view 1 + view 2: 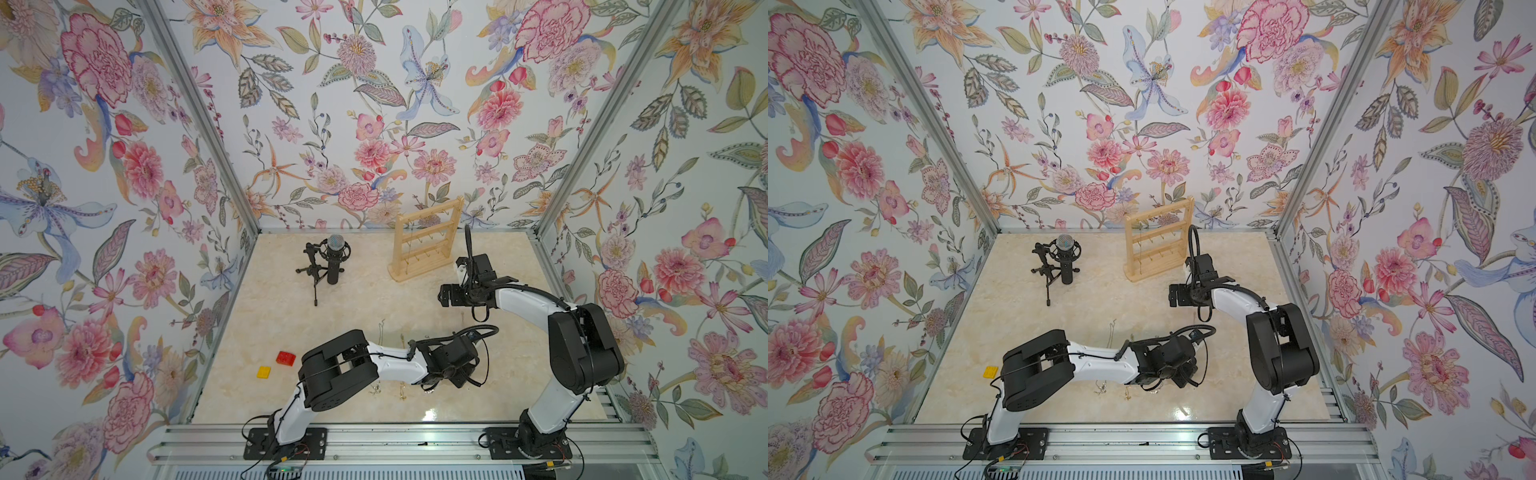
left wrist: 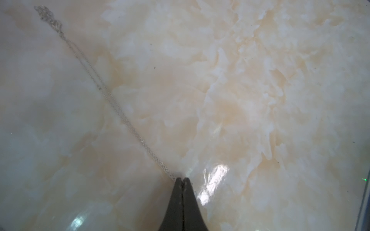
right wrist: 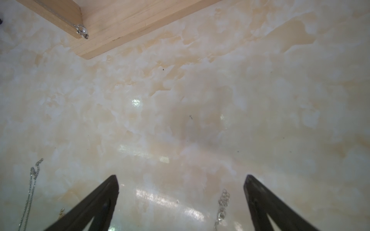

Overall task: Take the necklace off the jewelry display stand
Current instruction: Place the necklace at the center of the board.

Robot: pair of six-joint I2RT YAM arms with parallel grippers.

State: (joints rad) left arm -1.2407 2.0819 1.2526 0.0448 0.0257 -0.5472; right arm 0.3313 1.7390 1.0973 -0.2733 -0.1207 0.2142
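Note:
The jewelry display stand [image 1: 428,237] [image 1: 1158,241] is a pale wooden rack at the back of the table, with a thin chain hanging near its left post. In the left wrist view, my left gripper [image 2: 182,179] is shut low over the front of the table. A fine silver necklace [image 2: 112,102] runs straight from its tips across the marble. My right gripper [image 3: 181,178] hangs open just in front of the stand's base [image 3: 124,22]. A beaded chain [image 3: 223,202] lies on the table between its fingers, untouched. A glittering pendant [image 3: 81,31] rests against the stand's wood.
A black microphone [image 1: 336,257] and its tripod [image 1: 311,268] stand at the back left. A red brick [image 1: 286,358] and a yellow brick [image 1: 263,371] lie at the front left. Other thin chains [image 1: 380,332] lie on the marble near the left arm, and another chain [image 3: 32,190] beside the right gripper.

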